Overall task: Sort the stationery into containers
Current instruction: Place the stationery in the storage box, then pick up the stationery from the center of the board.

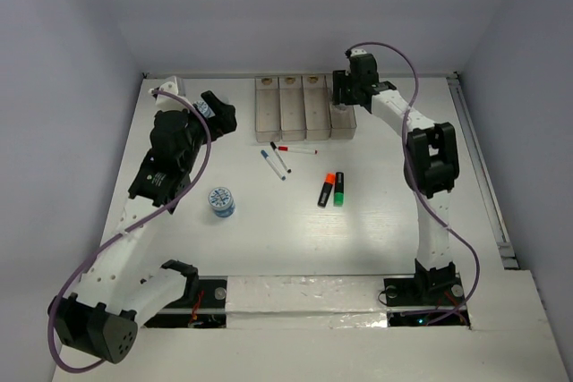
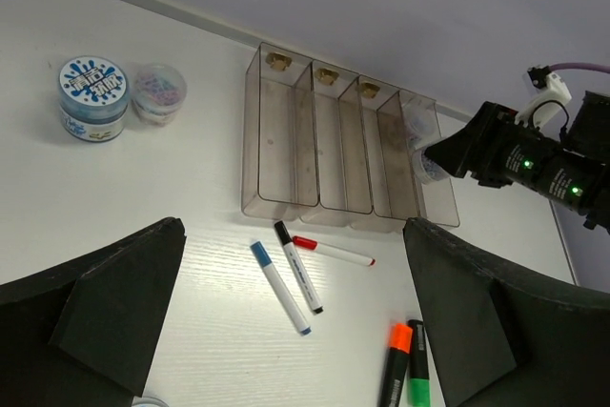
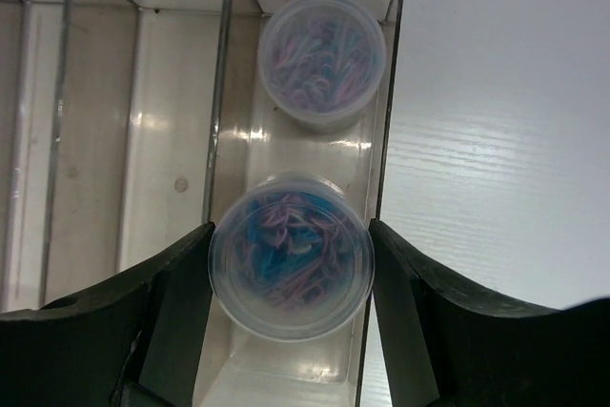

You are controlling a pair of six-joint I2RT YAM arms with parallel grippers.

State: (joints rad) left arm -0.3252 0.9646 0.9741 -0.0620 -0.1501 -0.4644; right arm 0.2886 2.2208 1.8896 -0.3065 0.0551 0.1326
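Round tub (image 3: 291, 259) is clenched in the right jaws, hanging straight above the near end of the rightmost compartment (image 3: 295, 154) by the table's far edge; another tub (image 3: 322, 59) fills its far end. Left jaws gape wide.

White table (image 1: 269, 239), grey walls (image 1: 313, 6), metal rail (image 1: 483, 176) along rt edge

I see the clear four-compartment tray (image 1: 291, 114) at the table's (image 1: 403, 248) far side. Its rightmost compartment holds a far tub (image 3: 322, 61), with a near tub (image 3: 291, 254) gripped at its near end. The blue pen (image 1: 273, 165), black pen (image 1: 280, 157) and red pen (image 1: 297, 149) lie just before the tray. The orange highlighter (image 1: 326, 190) and green highlighter (image 1: 339, 188) lie side by side, nearer me. A lidded tub (image 1: 221, 202) stands upright to the left.
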